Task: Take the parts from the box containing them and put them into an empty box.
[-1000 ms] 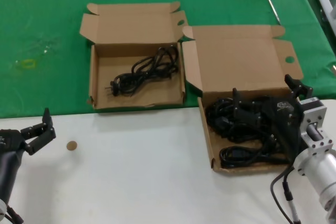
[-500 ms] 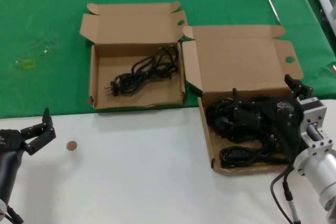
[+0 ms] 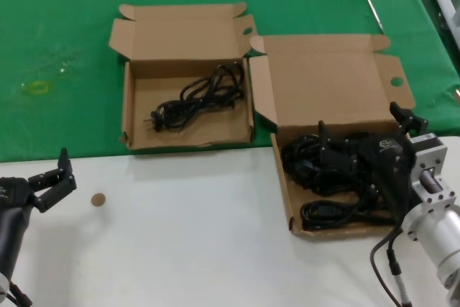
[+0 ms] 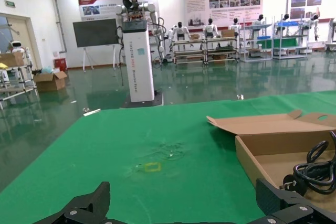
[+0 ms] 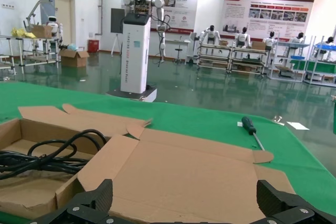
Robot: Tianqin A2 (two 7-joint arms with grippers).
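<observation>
While the right gripper (image 3: 363, 150) hovered above the wider box (image 3: 290, 199), its fingers were spread wide with nothing visibly clamped — the tangled cords (image 3: 327, 170) lay directly under the tips, so the coming move looked like a short drop and close, not a reach. The pile had no clean long axis; loops ran every way, thickest on the side toward the other box. The left gripper (image 3: 52, 180) was parked well off over the white tabletop (image 3: 187, 235), fingers apart, idle — the right arm was clearly the nearer one.

One cord (image 3: 198, 98) already lay in the narrower box (image 3: 128, 116), which stood beyond the right gripper and toward the left arm, touching the wider box's side flap.

Cords: thin black rubber, floppy, moulded plugs — likely to snag and drag neighbours. Boxes: matte brown corrugated card, light, could shift.
</observation>
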